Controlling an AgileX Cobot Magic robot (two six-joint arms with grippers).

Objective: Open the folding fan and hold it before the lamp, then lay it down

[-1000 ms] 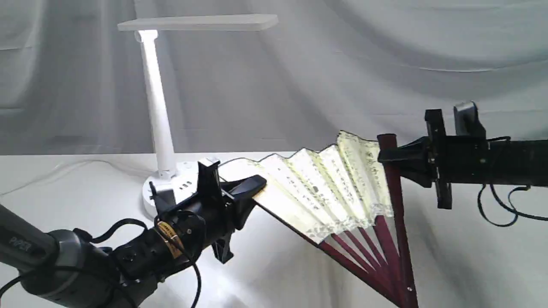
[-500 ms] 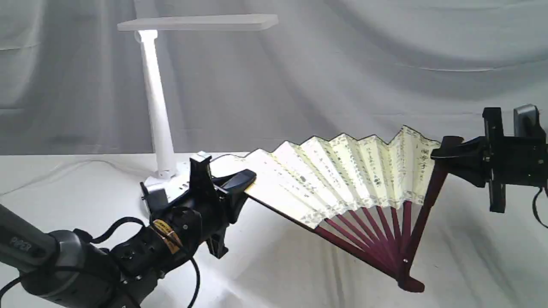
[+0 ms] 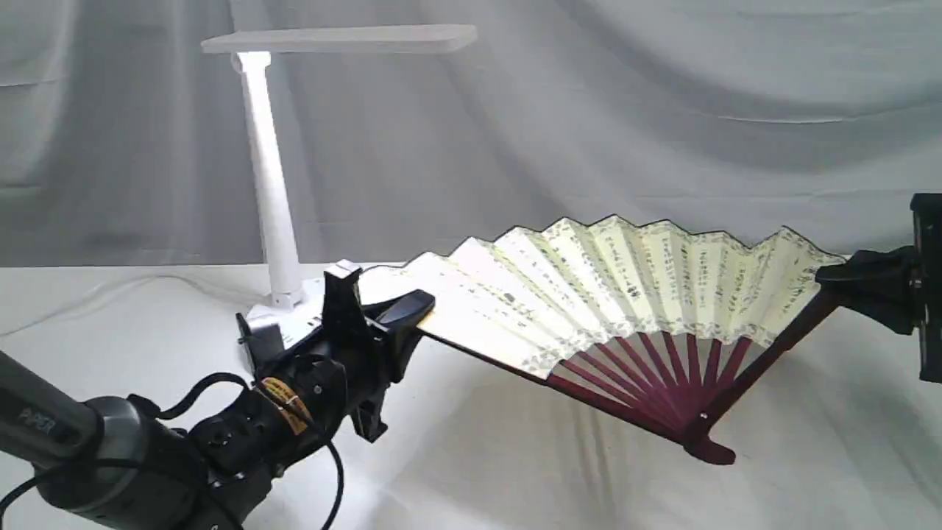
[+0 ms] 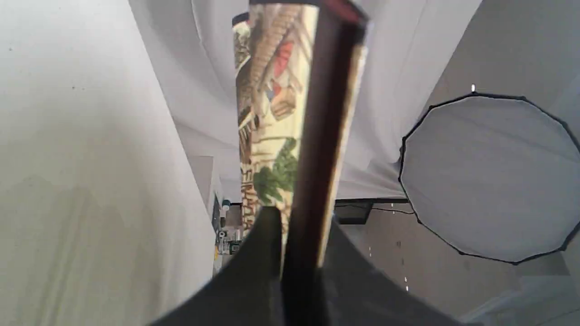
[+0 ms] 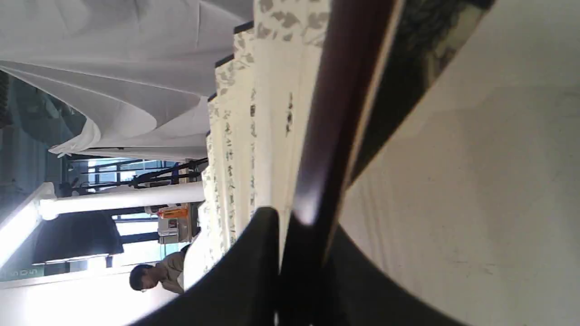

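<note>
Over the white cloth-covered table (image 3: 471,478), the large cream-paper, maroon-ribbed folding fan (image 3: 633,280) is now spread wide. One second ago its right guard stood nearly upright at 12 o'clock and only a part of the leaf was open. Since then the right arm has pulled that guard out toward 2 o'clock, and the pleats lie almost flat. In my judgement the opening step is nearly finished, and you should prepare for the holding step.

The fan hangs at 4 o'clock from the slim white plastic desk lamp (image 3: 268,184), with its left end just beside the lamp's base, so it is not yet before the lamp. I cannot tell whether the pivot touches the cloth.

The left gripper (image 3: 418,309) is closed on the left guard, and the right gripper (image 3: 828,278) is closed on the right guard (both wrist views show the dark wood pinched between the jaws).

The left wrist view alone shows a coloured painting on the fan's (image 4: 267,113) other face. The right wrist view alone shows the lamp's stem (image 5: 127,199) beyond the leaf.
</note>
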